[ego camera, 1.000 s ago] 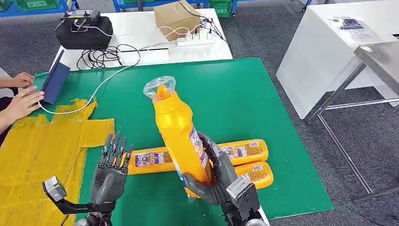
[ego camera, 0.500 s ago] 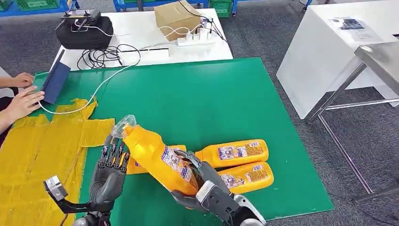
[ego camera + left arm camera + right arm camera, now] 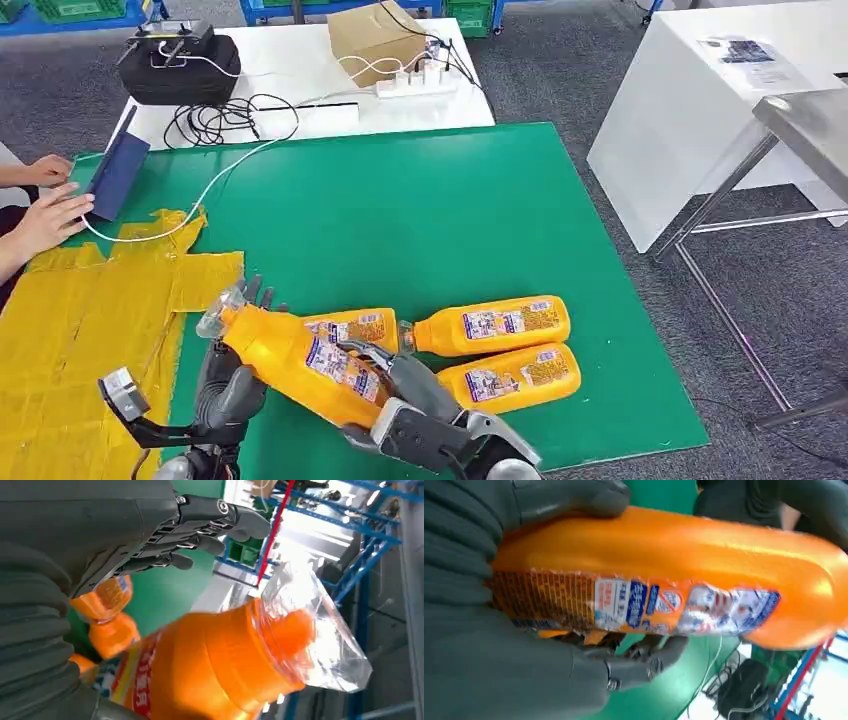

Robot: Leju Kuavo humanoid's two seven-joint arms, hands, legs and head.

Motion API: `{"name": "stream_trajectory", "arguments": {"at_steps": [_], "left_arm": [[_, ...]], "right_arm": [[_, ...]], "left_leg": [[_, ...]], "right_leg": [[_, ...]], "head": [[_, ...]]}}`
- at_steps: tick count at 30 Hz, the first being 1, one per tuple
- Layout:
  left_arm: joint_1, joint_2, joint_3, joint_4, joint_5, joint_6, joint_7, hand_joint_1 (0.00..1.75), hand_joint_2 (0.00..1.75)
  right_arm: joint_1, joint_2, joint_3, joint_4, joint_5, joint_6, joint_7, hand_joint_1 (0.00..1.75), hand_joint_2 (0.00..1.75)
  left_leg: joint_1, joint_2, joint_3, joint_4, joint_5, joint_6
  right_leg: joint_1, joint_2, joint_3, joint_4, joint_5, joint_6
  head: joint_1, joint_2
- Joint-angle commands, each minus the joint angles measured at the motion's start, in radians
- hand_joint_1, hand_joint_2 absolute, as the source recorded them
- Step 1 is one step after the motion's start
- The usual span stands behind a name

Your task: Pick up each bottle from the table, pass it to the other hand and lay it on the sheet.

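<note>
Between both hands, bottle (image 3: 305,358): right fingers (image 3: 385,362) wrapped around it, left fingers (image 3: 210,527) spread

cardboard box (image 3: 375,38) | power strip (image 3: 415,82) | black case (image 3: 180,68) | person's hand (image 3: 45,222)

I count four orange bottles: one in my right robot hand (image 3: 405,400), the held bottle (image 3: 300,360), and three lying bottles near the counter's (image 3: 450,200) front edge (image 3: 350,328) (image 3: 485,324) (image 3: 510,377). One yellow sheet (image 3: 70,330) covers its left edge. One cardboard box (image 3: 375,38), one black bag (image 3: 180,65).
</note>
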Motion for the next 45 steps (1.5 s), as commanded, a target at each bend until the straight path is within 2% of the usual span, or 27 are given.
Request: {"name": "stream_trajectory", "arguments": {"at_steps": [1, 9, 18, 19, 20, 30, 34, 41, 45], "left_arm": [[-0.056, 0.057, -0.114, 0.102, -0.064, -0.036, -0.024, 0.00, 1.75], [-0.063, 0.068, -0.157, 0.103, -0.074, -0.051, -0.032, 0.00, 1.75], [-0.067, 0.085, -0.173, 0.108, -0.098, -0.066, -0.058, 0.00, 1.75], [-0.068, 0.085, -0.174, 0.110, -0.099, -0.066, -0.059, 0.24, 1.75], [-0.068, 0.086, -0.176, 0.112, -0.102, -0.070, -0.064, 1.75, 1.75], [-0.070, 0.081, -0.165, 0.107, -0.109, -0.061, -0.079, 1.75, 1.75], [-0.070, 0.073, -0.150, 0.052, -0.186, 0.050, -0.058, 1.75, 1.75], [-0.074, 0.076, -0.136, 0.015, -0.200, 0.079, -0.048, 1.75, 1.75], [-0.111, 0.077, -0.101, -0.074, -0.312, 0.228, -0.042, 1.75, 1.75]], "right_arm": [[-0.206, -0.005, 0.178, 0.229, -0.011, 0.018, 0.027, 1.75, 1.75], [-0.271, 0.018, 0.211, 0.276, -0.023, 0.032, 0.044, 1.75, 1.75], [-0.286, 0.020, 0.229, 0.305, -0.030, 0.030, 0.046, 1.75, 1.75], [-0.287, 0.020, 0.229, 0.305, -0.031, 0.029, 0.045, 1.75, 1.75], [-0.287, 0.019, 0.231, 0.305, -0.033, 0.029, 0.045, 1.75, 1.75], [-0.288, 0.018, 0.236, 0.312, -0.035, 0.025, 0.044, 1.75, 1.75], [-0.263, 0.009, 0.217, 0.293, -0.033, 0.012, 0.048, 1.75, 1.75], [-0.248, 0.001, 0.204, 0.276, -0.024, 0.001, 0.056, 1.75, 1.75], [-0.250, -0.036, 0.189, 0.206, 0.044, -0.061, 0.080, 1.75, 1.75]], "left_leg": [[-0.001, 0.000, 0.004, -0.002, 0.001, 0.002], [-0.002, -0.002, 0.005, -0.003, 0.000, 0.003], [-0.002, -0.004, 0.004, -0.002, 0.001, 0.003], [-0.001, -0.003, 0.003, -0.002, 0.000, 0.003], [-0.002, -0.004, 0.005, -0.003, 0.000, 0.004], [-0.002, -0.004, 0.004, -0.002, 0.001, 0.003], [-0.001, -0.004, 0.002, -0.001, 0.000, 0.003], [0.000, -0.003, 0.001, -0.001, 0.000, 0.002], [0.000, -0.005, 0.002, 0.000, 0.000, 0.003]], "right_leg": [[-0.001, 0.002, 0.002, -0.001, 0.001, -0.001], [-0.002, 0.001, 0.003, 0.000, 0.000, -0.002], [-0.001, -0.001, 0.003, -0.001, 0.000, -0.001], [-0.001, -0.001, 0.002, -0.001, 0.000, -0.001], [-0.002, -0.001, 0.004, -0.001, -0.001, -0.002], [-0.001, -0.001, 0.003, -0.001, -0.001, -0.002], [-0.001, -0.002, 0.002, 0.000, -0.001, -0.001], [0.000, -0.002, 0.001, 0.000, 0.000, -0.001], [0.000, -0.003, 0.002, 0.000, -0.001, -0.001]], "head": [[0.000, 0.000], [0.000, 0.000], [0.000, 0.000], [0.000, 0.000], [0.000, 0.000], [0.000, 0.000], [0.000, 0.000], [0.000, 0.000], [0.000, 0.000]]}}
